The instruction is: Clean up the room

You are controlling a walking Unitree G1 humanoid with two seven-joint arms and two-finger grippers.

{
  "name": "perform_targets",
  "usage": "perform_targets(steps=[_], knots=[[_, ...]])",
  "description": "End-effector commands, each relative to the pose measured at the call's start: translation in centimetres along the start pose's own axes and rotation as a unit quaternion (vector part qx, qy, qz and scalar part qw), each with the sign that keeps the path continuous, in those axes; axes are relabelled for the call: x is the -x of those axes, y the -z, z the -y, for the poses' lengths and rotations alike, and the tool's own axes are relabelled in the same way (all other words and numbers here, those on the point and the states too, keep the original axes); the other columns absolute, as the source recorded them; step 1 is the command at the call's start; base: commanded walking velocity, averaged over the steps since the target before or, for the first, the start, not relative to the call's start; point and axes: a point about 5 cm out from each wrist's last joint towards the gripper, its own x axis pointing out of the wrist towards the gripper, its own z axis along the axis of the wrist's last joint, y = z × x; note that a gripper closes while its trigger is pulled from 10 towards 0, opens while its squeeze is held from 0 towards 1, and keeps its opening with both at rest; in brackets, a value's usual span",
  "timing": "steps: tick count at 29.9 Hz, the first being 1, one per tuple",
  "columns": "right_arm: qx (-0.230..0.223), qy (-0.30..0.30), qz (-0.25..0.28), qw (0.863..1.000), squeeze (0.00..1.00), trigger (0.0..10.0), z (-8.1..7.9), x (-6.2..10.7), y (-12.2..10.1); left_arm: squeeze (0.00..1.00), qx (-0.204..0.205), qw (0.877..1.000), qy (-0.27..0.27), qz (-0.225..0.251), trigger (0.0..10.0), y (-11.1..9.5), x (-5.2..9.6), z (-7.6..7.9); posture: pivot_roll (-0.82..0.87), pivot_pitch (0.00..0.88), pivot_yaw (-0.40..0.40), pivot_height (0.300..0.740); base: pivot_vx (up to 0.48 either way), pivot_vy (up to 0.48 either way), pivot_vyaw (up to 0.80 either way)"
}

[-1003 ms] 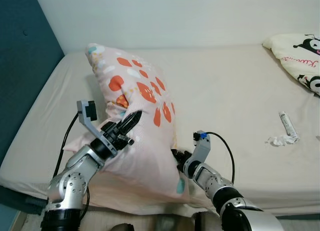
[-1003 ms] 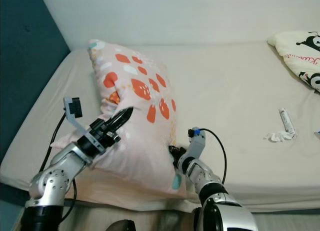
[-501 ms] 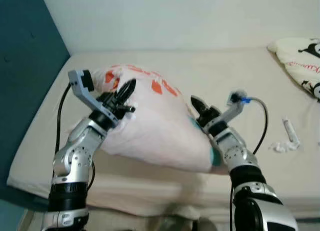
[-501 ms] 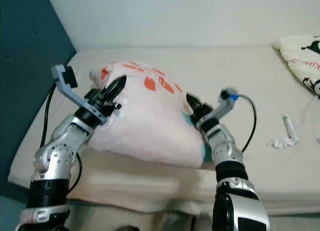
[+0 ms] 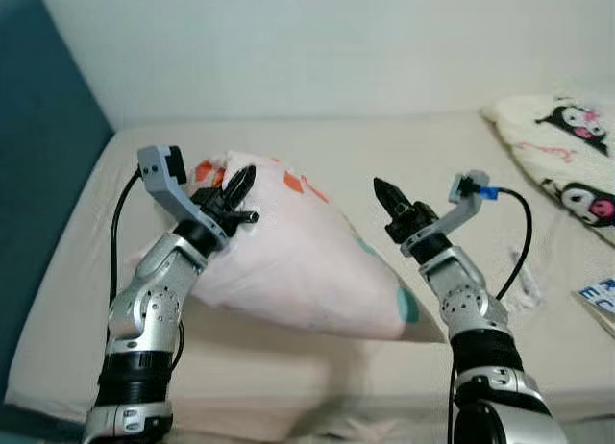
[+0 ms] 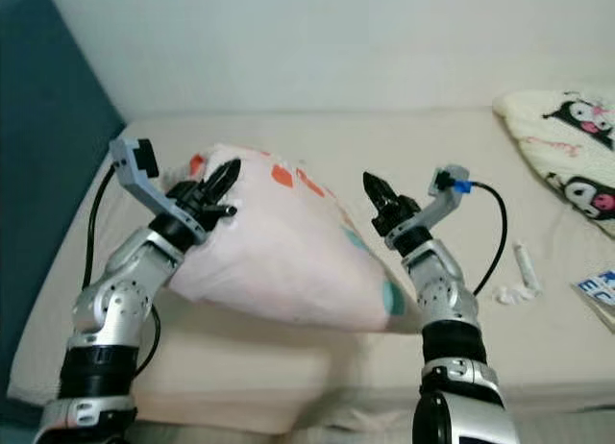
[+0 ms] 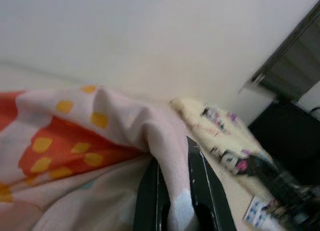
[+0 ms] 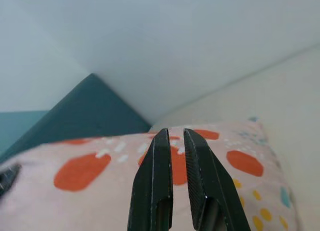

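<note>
On the bed (image 5: pixel 404 165), pillow (image 5: pixel 298 261) pinched by left gripper (image 5: pixel 238 186), right gripper (image 5: pixel 387 196) free

Head stereo pair looks forward and down from the near edge of the bed (image 5: pixel 404 136), mid range; both eyes share the pink pillow (image 5: pixel 298 261), both arms and the back wall. Left wrist cam sits right against the pillow (image 7: pixel 75 141), facing along its claw (image 7: pixel 172 201) toward the cartoon-print pillow (image 7: pixel 220 126). Right wrist cam looks along its claw (image 8: pixel 177 151), just off the pillow, toward the teal headboard (image 8: pixel 85 111).
</note>
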Motion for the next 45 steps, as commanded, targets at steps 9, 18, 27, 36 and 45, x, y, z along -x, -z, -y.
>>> perform_targets(steps=[9, 18, 27, 36, 45], knots=[[-0.004, 0.005, -0.023, 1.0, 0.0, 10.0, -0.5, 0.6, 1.6, 0.0, -0.006, 0.997, -0.066, 0.041, 10.0, -0.5, 0.8, -2.5, 0.01, 0.082, 0.018, 0.74, -0.268, 0.263, 0.0], [-0.001, 0.005, -0.022, 1.0, 0.0, 10.0, -1.0, 0.5, 1.6, 0.0, -0.035, 0.997, -0.058, 0.024, 10.0, 0.2, 0.2, -2.2, 0.01, 0.079, 0.027, 0.74, 0.0, 0.0, 0.0], [0.003, 0.018, -0.017, 1.0, 0.0, 10.0, -0.8, 0.6, 1.5, 0.0, -0.094, 0.995, -0.029, 0.004, 10.0, 0.8, -1.6, -1.0, 0.0, 0.069, 0.036, 0.74, 0.0, 0.0, 0.0], [0.007, 0.025, -0.012, 1.0, 0.0, 10.0, -1.0, 0.7, 1.5, 0.0, -0.096, 0.995, 0.008, -0.005, 10.0, 2.2, -3.9, 1.4, -0.02, 0.064, 0.055, 0.74, 0.0, 0.249, 0.0], [0.011, 0.026, -0.005, 1.0, 0.0, 10.0, -1.2, 0.8, 1.4, 0.0, -0.101, 0.995, 0.015, 0.009, 10.0, 1.9, -5.5, 2.4, -0.03, 0.067, 0.069, 0.74, 0.0, 0.402, 0.0]])
